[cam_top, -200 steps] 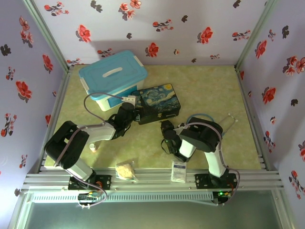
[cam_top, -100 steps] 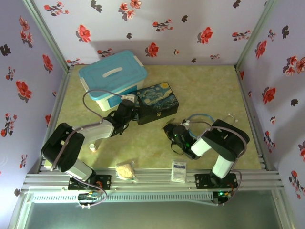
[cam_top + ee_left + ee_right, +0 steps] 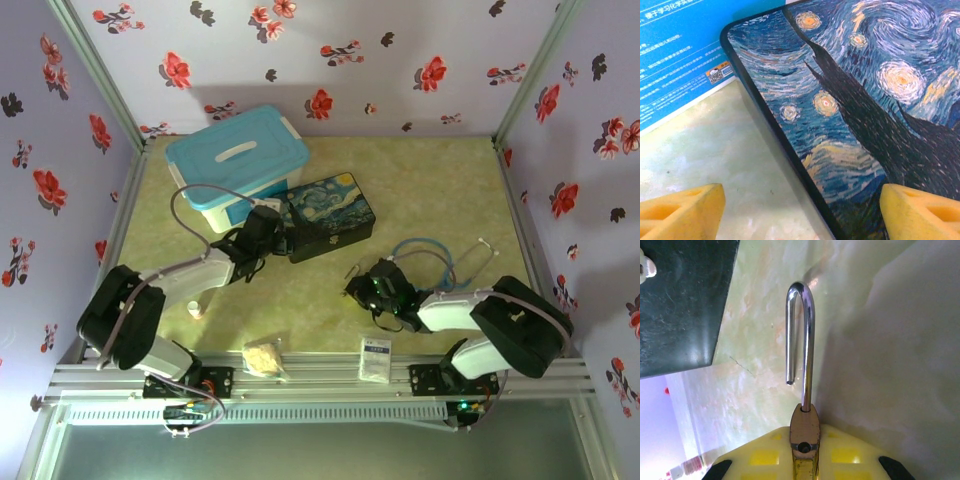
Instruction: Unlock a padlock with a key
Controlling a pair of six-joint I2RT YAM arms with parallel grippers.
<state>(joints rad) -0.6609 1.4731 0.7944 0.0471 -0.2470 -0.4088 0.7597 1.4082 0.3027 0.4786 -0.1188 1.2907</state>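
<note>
**A:** Far right of the table [image 3: 440,185] lies bare, plenty of room to sweep through!

**B:** Far left's crowded: blue bin [image 3: 238,160] touching painted tin [image 3: 325,215]. White packet [image 3: 375,358] and small bag [image 3: 265,358] line the near edge.

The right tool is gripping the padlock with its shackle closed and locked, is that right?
No. The right tool grips the padlock, but its shackle is open: one end hangs free of the body, as the right wrist view shows.
</note>
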